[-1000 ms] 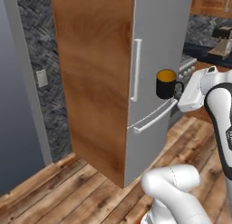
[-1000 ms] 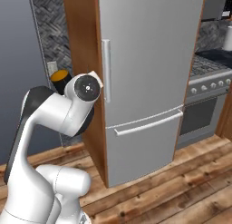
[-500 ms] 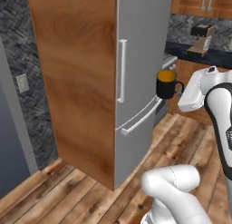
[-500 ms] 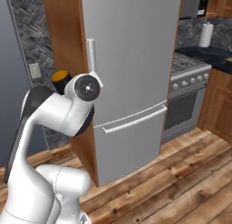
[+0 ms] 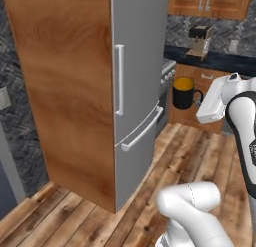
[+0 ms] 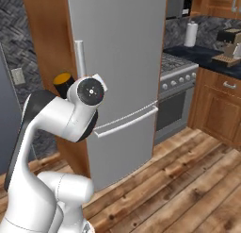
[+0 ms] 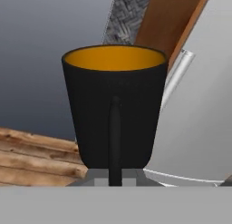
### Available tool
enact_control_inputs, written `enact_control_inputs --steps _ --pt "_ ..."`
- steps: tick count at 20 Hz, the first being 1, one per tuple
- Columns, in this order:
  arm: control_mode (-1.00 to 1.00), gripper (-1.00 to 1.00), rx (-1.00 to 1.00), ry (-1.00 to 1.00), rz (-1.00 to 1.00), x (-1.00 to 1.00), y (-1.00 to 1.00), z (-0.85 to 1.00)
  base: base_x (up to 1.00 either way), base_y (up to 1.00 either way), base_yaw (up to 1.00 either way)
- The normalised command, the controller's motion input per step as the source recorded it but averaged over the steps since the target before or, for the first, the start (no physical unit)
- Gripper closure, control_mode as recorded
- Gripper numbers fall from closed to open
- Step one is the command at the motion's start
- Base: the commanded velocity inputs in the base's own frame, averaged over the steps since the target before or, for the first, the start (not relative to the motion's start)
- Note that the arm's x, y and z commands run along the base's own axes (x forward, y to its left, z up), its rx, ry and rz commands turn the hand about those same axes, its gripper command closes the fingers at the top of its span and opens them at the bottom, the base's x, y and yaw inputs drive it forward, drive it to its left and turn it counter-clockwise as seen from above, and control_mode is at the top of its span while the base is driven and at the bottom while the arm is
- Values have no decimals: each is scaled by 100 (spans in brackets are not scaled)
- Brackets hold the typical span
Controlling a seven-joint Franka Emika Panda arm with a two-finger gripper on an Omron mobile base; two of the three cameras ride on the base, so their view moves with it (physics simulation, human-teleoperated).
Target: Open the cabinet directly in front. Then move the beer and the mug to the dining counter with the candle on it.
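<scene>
Mug [image 7: 114,107] sits upright dead centre of the hand view, straight ahead of the jaws, which are clenched on its handle, rim up; in the left base view it hangs centre right, beside the fridge [image 5: 137,81]; beyond, upper right, a dark countertop [image 5: 210,58].
</scene>
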Motion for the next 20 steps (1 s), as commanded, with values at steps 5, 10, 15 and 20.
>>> enact_control_inputs --steps 5,10,15,20 --pt "100 100 0 0 0 0 0 0 0 0 -27" --pt "100 100 0 0 0 0 0 0 0 0 -30" --pt "100 100 0 0 0 0 0 0 0 0 -33" --pt "100 100 0 0 0 0 0 0 0 0 -35"
